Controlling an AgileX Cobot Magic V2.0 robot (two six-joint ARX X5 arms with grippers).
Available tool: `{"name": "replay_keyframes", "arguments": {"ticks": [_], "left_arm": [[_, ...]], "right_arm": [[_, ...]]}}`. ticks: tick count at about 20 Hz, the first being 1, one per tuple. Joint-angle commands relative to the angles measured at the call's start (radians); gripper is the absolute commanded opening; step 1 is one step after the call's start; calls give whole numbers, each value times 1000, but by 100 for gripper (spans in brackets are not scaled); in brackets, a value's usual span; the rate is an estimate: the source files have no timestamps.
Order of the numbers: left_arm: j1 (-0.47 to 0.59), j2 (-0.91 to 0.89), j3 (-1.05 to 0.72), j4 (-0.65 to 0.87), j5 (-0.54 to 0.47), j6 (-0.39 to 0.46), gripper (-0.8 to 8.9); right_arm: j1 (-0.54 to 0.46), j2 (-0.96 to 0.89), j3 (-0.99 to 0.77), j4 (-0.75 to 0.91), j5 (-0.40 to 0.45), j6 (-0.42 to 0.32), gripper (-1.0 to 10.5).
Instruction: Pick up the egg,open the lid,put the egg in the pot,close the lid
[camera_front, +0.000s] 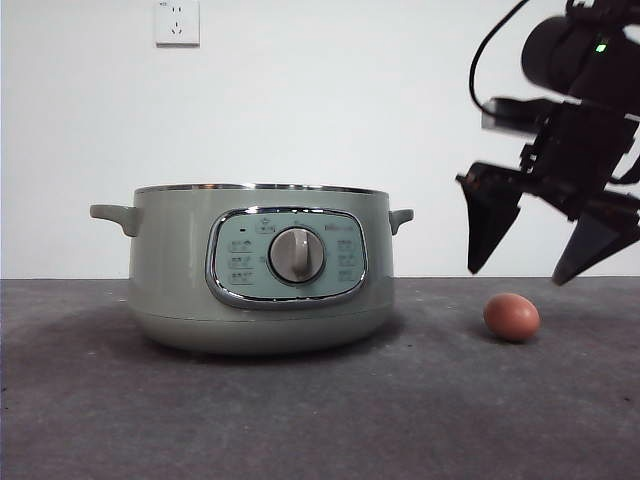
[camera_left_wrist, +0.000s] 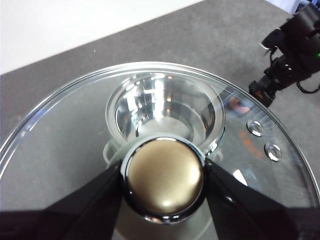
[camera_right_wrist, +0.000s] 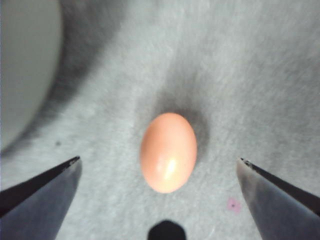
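Wall socket (camera_front: 177, 22): one, on the white wall, far up and off to the side of the right claw.
Pot (camera_front: 260, 280): one, sage green, standing on the grey table (camera_front: 300, 440) well to the side of the right claw; its steel rim is bare in the front view. Seen through the glass in the left wrist view, its shiny inside lies ahead of the left claw.
Handles: two, one on each side of the pot; the one at (camera_front: 401, 217) faces the right claw.
Dial (camera_front: 297, 255): one, silver, centred in the chrome-framed control panel.
Lid (camera_left_wrist: 60, 145): one, clear glass, hanging under the left claw above the pot; outside the front view.
Knob (camera_left_wrist: 165, 177): one, looking brassy with a chrome ring, squeezed between the left claw's jaws.
Left claw (camera_left_wrist: 164, 170): clenched on the lid's knob, one black jaw pressed to each side.
Egg (camera_front: 511, 317): one, reddish brown, lying on the table directly beneath the right claw, in line with the gap between its jaws, untouched.
Right claw (camera_front: 517, 276): released, jaws spread wide, tips above the egg and clear of it.
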Motion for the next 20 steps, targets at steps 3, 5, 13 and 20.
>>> {"name": "replay_keyframes", "arguments": {"ticks": [3,5,13,20], "left_arm": [[2,-55,-22,2,5,-22,-8],[2,-80,-46,2,5,-34,-8],[2,-103,-64,-27,4,-45,-8],[2,-102,-64,-27,4,-44,-8]], "right_arm": [[6,60,5,49,32,-4,563],[6,82,5,70,36,-3,563],[6,144,5,90,35,11,370],[6,144,5,85,18,23,-15]]}}
